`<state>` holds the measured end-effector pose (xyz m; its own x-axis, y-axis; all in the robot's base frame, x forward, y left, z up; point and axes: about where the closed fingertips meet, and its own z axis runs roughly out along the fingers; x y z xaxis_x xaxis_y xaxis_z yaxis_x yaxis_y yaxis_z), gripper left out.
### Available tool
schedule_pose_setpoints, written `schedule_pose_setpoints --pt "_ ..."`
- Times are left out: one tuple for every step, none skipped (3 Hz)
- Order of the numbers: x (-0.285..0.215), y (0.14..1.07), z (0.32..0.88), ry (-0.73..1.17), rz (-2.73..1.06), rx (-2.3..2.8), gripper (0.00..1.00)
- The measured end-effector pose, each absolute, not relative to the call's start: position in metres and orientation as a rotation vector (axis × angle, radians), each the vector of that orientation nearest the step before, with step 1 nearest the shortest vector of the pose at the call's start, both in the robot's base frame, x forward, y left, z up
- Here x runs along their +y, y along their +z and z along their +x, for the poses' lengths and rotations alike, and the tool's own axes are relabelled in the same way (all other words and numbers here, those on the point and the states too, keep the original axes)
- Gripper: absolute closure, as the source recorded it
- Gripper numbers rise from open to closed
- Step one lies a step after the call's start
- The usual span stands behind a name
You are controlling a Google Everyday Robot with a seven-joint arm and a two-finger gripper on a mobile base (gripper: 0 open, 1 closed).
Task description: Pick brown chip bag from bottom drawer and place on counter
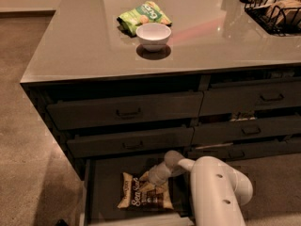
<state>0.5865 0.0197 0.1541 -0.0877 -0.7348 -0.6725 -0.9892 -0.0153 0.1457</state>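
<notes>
The brown chip bag point(142, 194) lies flat in the open bottom drawer point(101, 192), white script lettering facing up. My gripper point(151, 178) reaches down into the drawer and sits at the bag's upper right edge, touching or just above it. The white arm point(214, 187) comes in from the lower right and covers the drawer's right part. The grey-beige counter point(84, 41) spreads above the drawers.
On the counter stand a white bowl point(153, 35), a green snack bag point(142, 15) behind it and a black wire basket point(275, 8) at the far right. Closed drawers with bar handles point(128, 112) sit above the open one. Bare concrete floor lies to the left.
</notes>
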Motion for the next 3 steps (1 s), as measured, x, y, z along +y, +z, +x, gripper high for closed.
schedule_pose_setpoints --pt "0.018 0.162 0.589 0.857 -1.744 1.82 0.82" --pt "0.01 0.199 0.598 0.805 -1.678 1.704 1.0" --pt "-0.014 0.252 0.595 0.737 -1.593 1.558 1.0"
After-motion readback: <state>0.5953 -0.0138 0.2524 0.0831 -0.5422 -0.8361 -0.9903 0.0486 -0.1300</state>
